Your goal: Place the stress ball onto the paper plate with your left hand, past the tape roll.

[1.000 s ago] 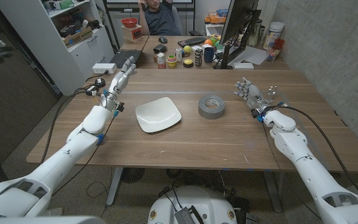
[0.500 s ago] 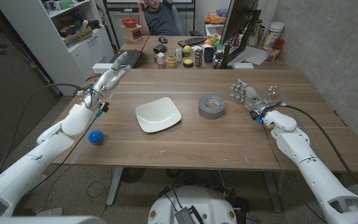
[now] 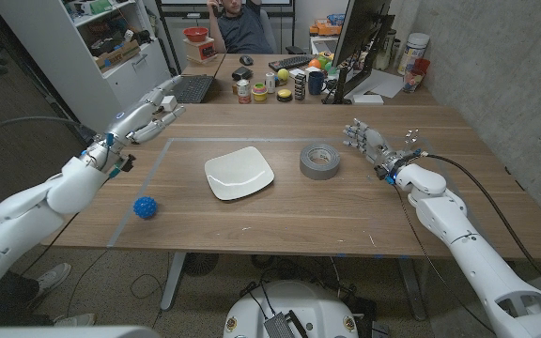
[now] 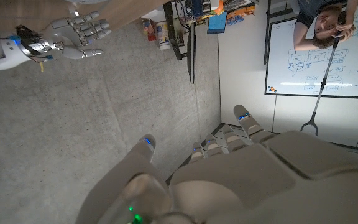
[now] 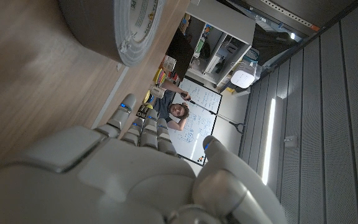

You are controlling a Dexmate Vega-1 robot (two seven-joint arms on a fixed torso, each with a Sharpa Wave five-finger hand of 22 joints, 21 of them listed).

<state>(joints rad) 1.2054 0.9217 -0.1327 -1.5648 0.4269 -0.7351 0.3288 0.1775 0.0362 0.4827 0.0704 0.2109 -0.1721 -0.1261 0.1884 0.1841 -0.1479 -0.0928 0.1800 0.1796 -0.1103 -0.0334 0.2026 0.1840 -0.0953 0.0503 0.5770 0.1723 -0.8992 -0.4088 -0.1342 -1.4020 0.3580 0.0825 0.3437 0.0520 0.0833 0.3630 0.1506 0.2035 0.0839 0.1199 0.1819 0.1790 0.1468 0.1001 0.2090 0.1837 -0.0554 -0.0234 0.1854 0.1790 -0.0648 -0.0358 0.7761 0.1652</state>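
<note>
A blue spiky stress ball (image 3: 144, 207) lies on the wooden table (image 3: 299, 216) near its left front corner. The white paper plate (image 3: 239, 173) sits mid-table, with the grey tape roll (image 3: 320, 160) just to its right, which also shows as the tape roll (image 5: 120, 25) close ahead of my right hand (image 5: 129, 180). My left hand (image 3: 144, 115) is raised over the table's far left edge, fingers stretched out and empty, well behind the ball. My right hand (image 3: 369, 143) is held open above the table right of the tape roll; it appears again as the right hand (image 4: 73, 34).
Clutter lines the far edge: jars, cups, a keyboard (image 3: 290, 62), a monitor (image 3: 360, 38) and a laptop (image 3: 188, 89). A person (image 3: 242, 23) sits behind the table. Shelving (image 3: 111, 47) stands at the back left.
My left arm has swung outward to the left, away from the table, uncovering the stress ball on the near left. The right hand shifted slightly toward the tape roll.
</note>
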